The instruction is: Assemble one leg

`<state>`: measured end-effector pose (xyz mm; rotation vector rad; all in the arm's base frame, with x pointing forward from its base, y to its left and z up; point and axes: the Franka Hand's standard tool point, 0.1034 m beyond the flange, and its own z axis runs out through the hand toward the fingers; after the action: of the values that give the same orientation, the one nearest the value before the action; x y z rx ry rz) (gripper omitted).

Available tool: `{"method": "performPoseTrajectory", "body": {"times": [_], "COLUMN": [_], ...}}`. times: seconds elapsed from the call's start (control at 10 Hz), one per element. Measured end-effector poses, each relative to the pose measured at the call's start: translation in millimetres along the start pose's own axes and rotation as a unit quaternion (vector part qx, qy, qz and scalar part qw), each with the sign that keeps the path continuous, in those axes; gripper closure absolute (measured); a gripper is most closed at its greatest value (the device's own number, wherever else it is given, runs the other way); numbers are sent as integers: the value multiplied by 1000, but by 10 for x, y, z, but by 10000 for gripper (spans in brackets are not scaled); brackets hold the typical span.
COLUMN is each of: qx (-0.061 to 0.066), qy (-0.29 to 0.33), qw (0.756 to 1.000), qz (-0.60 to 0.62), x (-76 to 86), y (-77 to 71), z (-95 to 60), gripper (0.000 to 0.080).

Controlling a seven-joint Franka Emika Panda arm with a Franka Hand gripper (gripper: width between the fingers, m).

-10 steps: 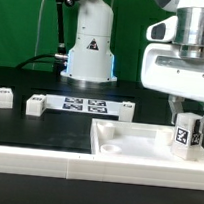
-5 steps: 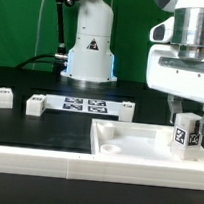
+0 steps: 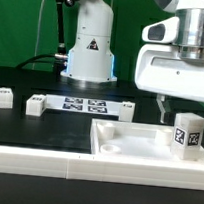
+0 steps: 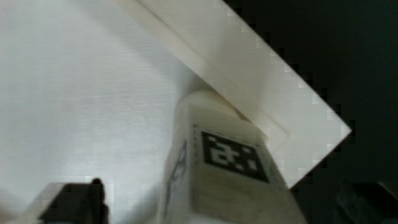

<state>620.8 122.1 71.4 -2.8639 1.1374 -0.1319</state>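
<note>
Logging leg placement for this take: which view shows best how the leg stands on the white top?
The exterior view: the leg stands upright in the white top, with the gripper raised above it. The wrist view shows the leg's tagged face up close.

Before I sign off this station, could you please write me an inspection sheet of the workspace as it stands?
Surface: black table, marker board flat at the back.
Job's things: one leg upright on the white top; three more legs loose on the table.
Clutter: nothing seen.
Grippers: claw above the upright leg, apart from it; open.
Cables: black cable behind the robot base.
Surroundings: green backdrop.
</note>
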Motion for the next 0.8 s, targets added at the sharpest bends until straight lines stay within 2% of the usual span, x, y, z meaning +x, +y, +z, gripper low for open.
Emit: {"method": "performPoseTrajectory", "body": {"times": [0.3,0.4,0.6,0.8], "qx": [0,-1,-2,-3], "qy": [0,1,1,3], "qw": [989,978,948,908], "qz": [-148,-208,-318,-420], "x": [3,3,3,30], "y": [2,1,-12,1], "z": [-1,-2,-10,-17], "gripper": [150,150,150,150]}}
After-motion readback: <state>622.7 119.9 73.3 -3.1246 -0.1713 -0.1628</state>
